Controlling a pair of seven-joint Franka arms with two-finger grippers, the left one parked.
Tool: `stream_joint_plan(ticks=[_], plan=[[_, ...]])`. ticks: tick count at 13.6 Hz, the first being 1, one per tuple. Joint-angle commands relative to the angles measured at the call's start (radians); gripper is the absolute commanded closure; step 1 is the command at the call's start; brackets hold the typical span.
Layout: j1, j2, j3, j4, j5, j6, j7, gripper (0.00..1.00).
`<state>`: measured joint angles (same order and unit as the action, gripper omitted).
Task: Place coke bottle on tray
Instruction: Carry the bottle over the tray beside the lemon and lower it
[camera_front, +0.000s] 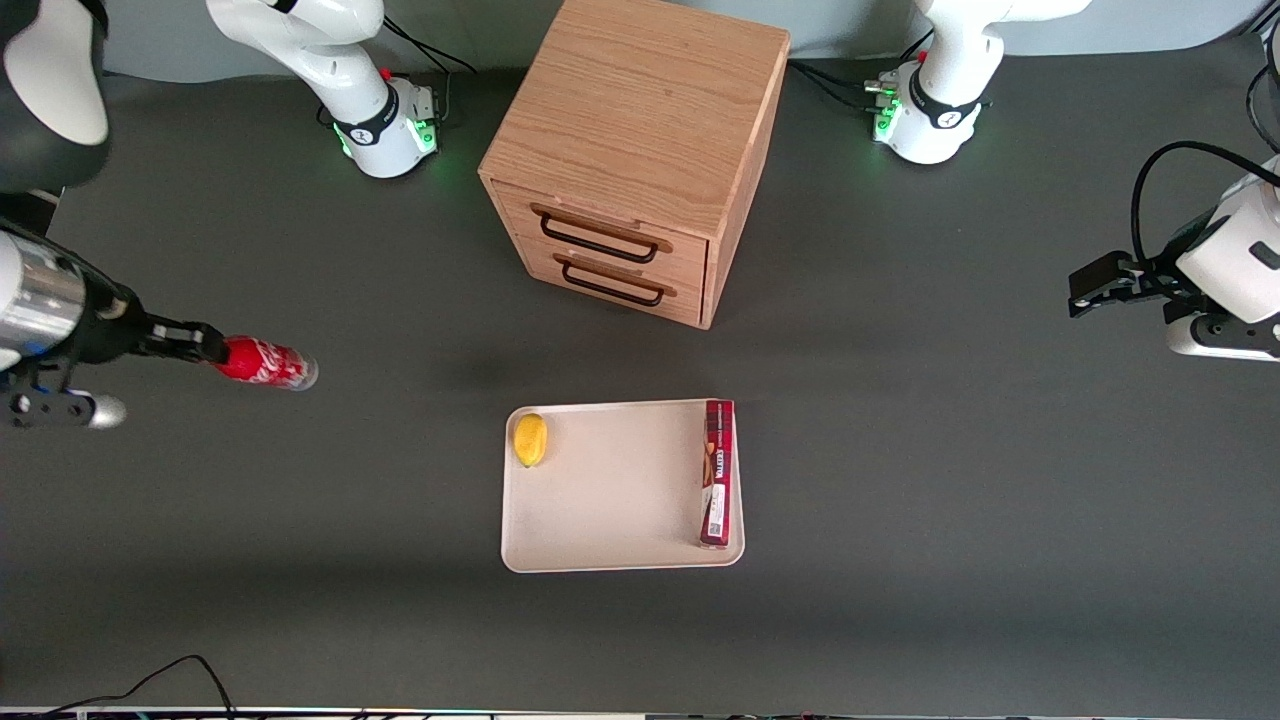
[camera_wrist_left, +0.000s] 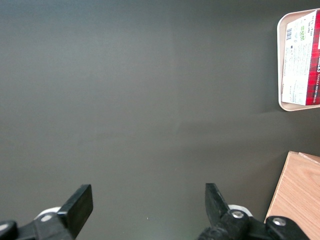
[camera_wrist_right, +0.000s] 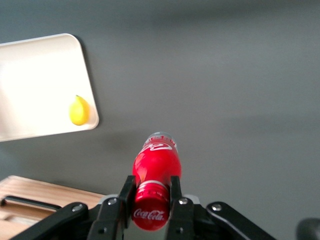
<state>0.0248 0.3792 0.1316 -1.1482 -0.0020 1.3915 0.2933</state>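
Above dark grey table (camera_front: 900, 450) we see our gripper (camera_wrist_right: 150, 207) with jaws clamped on the coke bottle (camera_wrist_right: 155, 172) neck, well apart from the tray (camera_front: 610, 540).

Gripper (camera_front: 205, 345) holds coke bottle (camera_front: 265, 364); tray (camera_front: 610, 500) middle bare between lemon (camera_front: 530, 439), box (camera_front: 717, 472).

My gripper (camera_wrist_right: 150, 200), matt black plastic with bright metal screws, clamps the cap end of the coke bottle (camera_front: 265, 363), glossy red with a clear base, at the left of the front view. The tray (camera_front: 610, 490), lower centre, is smooth matt cream. The cabinet (camera_front: 640, 120), upper centre, is grained wood with dark metal handles. The table (camera_front: 950, 450) is matt dark grey.
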Motion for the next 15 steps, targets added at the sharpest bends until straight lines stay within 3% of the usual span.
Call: stream_joint_plan(ticks=[1, 5, 9, 15], plan=[[0.139, 0.168, -0.01, 0.221, -0.047, -0.005, 0.191, 1.0], [0.344, 0.288, -0.163, 0.234, -0.053, 0.223, 0.292, 1.0], [0.402, 0.401, -0.17, 0.235, -0.052, 0.449, 0.383, 1.0], [0.443, 0.498, -0.171, 0.232, -0.055, 0.586, 0.446, 1.0]])
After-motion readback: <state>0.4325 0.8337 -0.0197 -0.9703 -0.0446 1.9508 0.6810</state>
